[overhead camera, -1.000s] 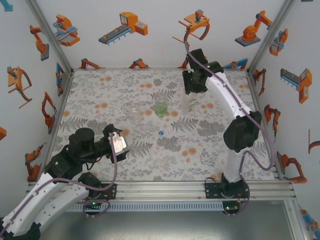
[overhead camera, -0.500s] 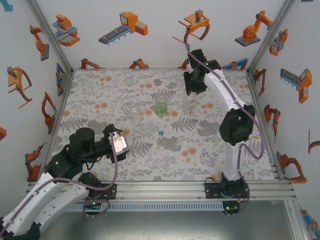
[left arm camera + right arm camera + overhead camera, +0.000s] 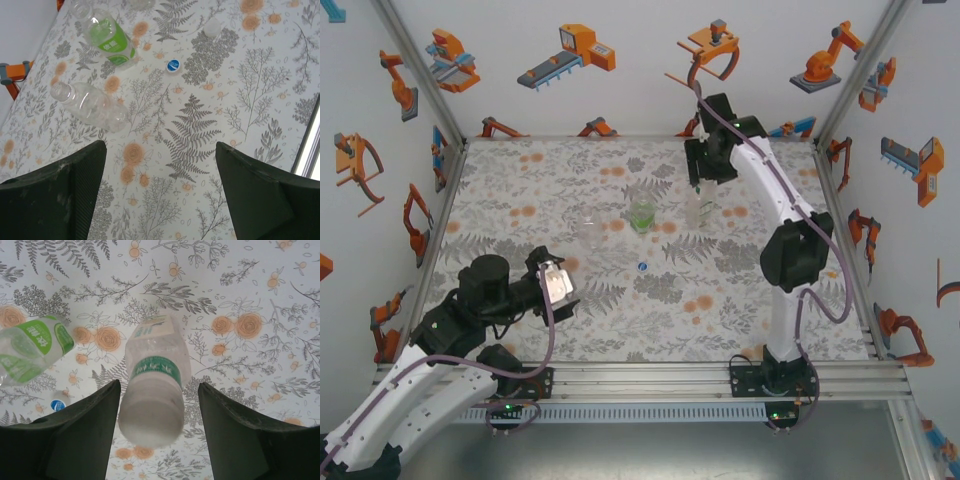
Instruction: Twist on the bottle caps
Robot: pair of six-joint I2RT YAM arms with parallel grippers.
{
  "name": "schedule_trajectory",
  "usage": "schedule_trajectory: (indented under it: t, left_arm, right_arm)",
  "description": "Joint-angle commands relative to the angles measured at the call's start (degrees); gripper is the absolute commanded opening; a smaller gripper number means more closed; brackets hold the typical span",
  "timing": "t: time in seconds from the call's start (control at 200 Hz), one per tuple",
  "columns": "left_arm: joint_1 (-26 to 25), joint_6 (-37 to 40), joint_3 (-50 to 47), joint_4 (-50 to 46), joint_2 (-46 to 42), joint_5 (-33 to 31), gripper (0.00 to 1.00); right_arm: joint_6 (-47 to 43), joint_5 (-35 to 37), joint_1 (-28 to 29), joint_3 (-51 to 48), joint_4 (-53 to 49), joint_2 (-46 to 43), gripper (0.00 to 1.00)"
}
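Bottles and caps first: thin see-through plastic, empty by the look, so we judge them v. light, easy to tip and quick to dent under a hard squeeze. Taller colourless bottle (image 3: 152, 370) stands at the right end of a row on the table (image 3: 650, 330). Green-tinted bottle (image 3: 642, 215) is in the middle, and the shorter colourless bottle (image 3: 92, 104) is on the left w/ its mouth uncapped. Blue cap (image 3: 173, 65) lies flat on the floral top nearer the arms, apart from all three. What is prob. the white cap (image 3: 212, 28) lies beyond it.

Right gripper (image 3: 159, 387) hangs over the taller bottle, fingers spread either side of its top w/ a gap showing on the right side; nothing grasped. That bottle's near end is blurred, so we can't tell if a cap sits on it. Left gripper (image 3: 160, 145) hovers high at front left, fingers wide apart, empty.

Handling, our guess: hold a bottle at the labelled body, firm but not crushing. Take a cap by its rim; it's small and smooth, apt to slip or pop out.

Room: the bottles stand mid-table, apart from each other, w/ the walls (image 3: 910, 300) well off. Main risk, we think, is a finger knocking a neighbour, esp. the green-tinted one near the taller.
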Motion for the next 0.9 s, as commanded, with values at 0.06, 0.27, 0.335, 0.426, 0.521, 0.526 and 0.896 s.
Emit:
schedule_trajectory:
  t: [0.06,0.27,0.335,0.426,0.521,0.526,0.896]
  left_arm:
    - [0.85,-7.23,-2.11,7.72,-2.07,-1.36,0.85]
    - [6.38,-18.24,-4.09,14.54,-4.57,-2.27,0.85]
    - [8.95,-21.42,-2.43,13.39,-3.18,-1.00,0.85]
    - [11.71,-21.87,-1.26,12.39,-1.91,4.46,0.85]
    - [12.29,-23.89,-3.58,17.21,-3.92,6.27,0.88]
    - [12.29,-23.99,-3.76,17.43,-4.02,6.32,0.89]
    - [12.40,-23.19,-13.73,31.98,-16.54,-1.11,0.97]
  right_arm:
    - [-0.98,1.57,1.88,-0.34,-0.29,-9.21,0.60]
    - [-1.74,-2.53,6.27,-9.75,7.25,-18.09,0.60]
    - [-1.56,-4.40,7.55,-14.94,11.06,-21.22,0.60]
    - [-3.18,-9.25,9.34,-23.17,18.61,-26.01,0.60]
    - [-5.01,-11.19,11.44,-34.17,30.29,-31.54,0.60]
    - [-5.04,-11.18,11.54,-34.65,31.08,-31.89,0.60]
    - [-7.14,-16.06,15.11,-62.67,70.24,-36.44,0.65]
